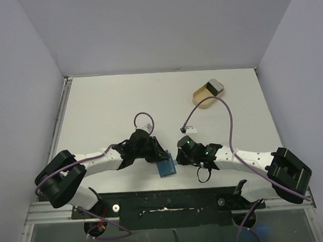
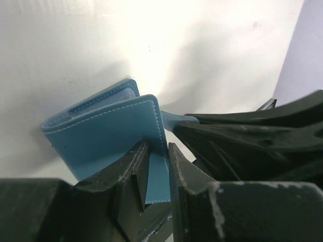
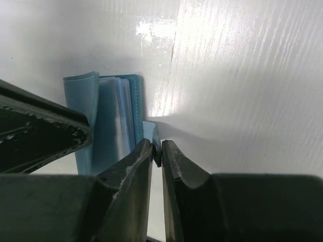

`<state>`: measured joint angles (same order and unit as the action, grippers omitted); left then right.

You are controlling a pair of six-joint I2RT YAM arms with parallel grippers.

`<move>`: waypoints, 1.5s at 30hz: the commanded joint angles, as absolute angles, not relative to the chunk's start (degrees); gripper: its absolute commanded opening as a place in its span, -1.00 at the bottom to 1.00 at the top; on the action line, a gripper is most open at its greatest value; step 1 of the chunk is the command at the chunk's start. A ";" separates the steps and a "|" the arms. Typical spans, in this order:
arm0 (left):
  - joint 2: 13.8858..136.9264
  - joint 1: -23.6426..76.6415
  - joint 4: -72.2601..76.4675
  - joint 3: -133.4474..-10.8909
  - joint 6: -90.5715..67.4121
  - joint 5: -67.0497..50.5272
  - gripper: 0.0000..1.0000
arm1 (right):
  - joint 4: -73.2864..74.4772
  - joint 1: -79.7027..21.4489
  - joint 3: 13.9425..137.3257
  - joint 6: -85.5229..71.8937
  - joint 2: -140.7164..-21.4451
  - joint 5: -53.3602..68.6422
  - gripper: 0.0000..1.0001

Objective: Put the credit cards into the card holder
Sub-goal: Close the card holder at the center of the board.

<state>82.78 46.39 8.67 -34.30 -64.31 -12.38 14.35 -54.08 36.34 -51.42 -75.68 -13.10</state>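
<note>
Card holder (image 1: 166,167): held upright and partly open over the bench (image 1: 107,113), close to the near edge and between the two arms; blue covers spreading apart, pale inner pockets showing in the right wrist view (image 3: 108,121).

Left gripper (image 2: 157,146): at one stitched blue cover flap of the card holder (image 2: 108,131), not yet gripping it; jaws sitting narrow, both fingertips on the outer face of the flap.

Right gripper (image 3: 157,146): sitting narrow on the closing tab (image 3: 153,132) at the card holder's side edge; tab appearing to run down between the fingertips, with almost no gap showing.

Both grippers, top view: left gripper (image 1: 155,154) and right gripper (image 1: 180,159) meeting at the card holder from opposite sides, tips near one another.

Credit cards: one grey card (image 1: 215,86) resting at the far end of the tan oval dish (image 1: 199,99), well apart from the card holder; whether any card is sitting in the pockets cannot be told.

Dish: sitting toward the far right of the bench, clear of both arms.
</note>
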 commanded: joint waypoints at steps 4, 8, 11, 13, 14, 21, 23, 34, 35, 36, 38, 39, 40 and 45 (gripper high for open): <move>85.65 46.19 7.47 -35.87 -61.70 -12.20 -0.27 | 14.43 -54.11 37.51 -51.33 -72.87 -15.06 -0.66; 85.63 46.18 7.81 -35.69 -61.86 -12.34 -0.21 | 14.01 -54.12 37.62 -51.20 -72.99 -14.57 -0.67; 85.09 46.14 7.13 -35.68 -62.18 -11.86 -0.22 | 13.48 -54.08 37.66 -51.20 -72.95 -14.13 -0.75; 84.38 46.14 5.96 -35.91 -62.23 -11.15 -0.32 | 13.16 -54.09 37.78 -51.07 -72.79 -13.73 -0.80; 84.20 46.14 5.04 -36.18 -62.17 -10.63 -0.40 | 12.95 -54.10 37.79 -51.08 -72.78 -13.47 -0.82; 85.33 46.05 2.66 -36.45 -61.24 -9.38 -0.77 | 9.02 -54.13 37.66 -50.62 -72.72 -9.62 -0.74; 85.70 46.05 3.50 -36.02 -61.52 -9.80 -0.78 | 7.48 -54.20 37.57 -50.90 -73.20 -8.45 -0.72; 83.75 45.47 3.39 -35.43 -63.08 -10.04 -0.62 | 2.48 -54.32 39.27 -51.39 -80.52 -2.85 -0.64; 83.03 45.04 3.30 -35.40 -63.30 -10.44 -0.59 | 2.47 -54.33 39.07 -51.46 -80.99 -2.77 -0.65; 82.13 44.49 2.96 -35.26 -63.47 -10.76 -0.56 | 2.57 -54.33 38.91 -51.57 -81.41 -2.77 -0.67; 80.21 43.20 2.04 -35.13 -63.77 -11.48 -0.47 | 2.49 -54.39 38.34 -51.95 -82.09 -2.96 -0.69; 78.65 42.20 1.61 -35.01 -63.91 -11.73 -0.43 | 2.46 -54.40 37.92 -52.25 -82.45 -3.00 -0.71; 77.61 41.55 1.06 -34.73 -63.90 -11.89 -0.40 | 2.43 -54.40 37.56 -52.58 -82.55 -3.06 -0.71; 74.59 38.97 -2.13 -32.72 -62.40 -11.33 -0.26 | 2.64 -54.39 37.15 -52.87 -82.45 -3.09 -0.73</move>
<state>76.95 40.45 0.16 -34.00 -63.57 -11.16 4.29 -54.11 37.28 -52.31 -82.37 -2.85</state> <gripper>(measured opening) 0.350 0.139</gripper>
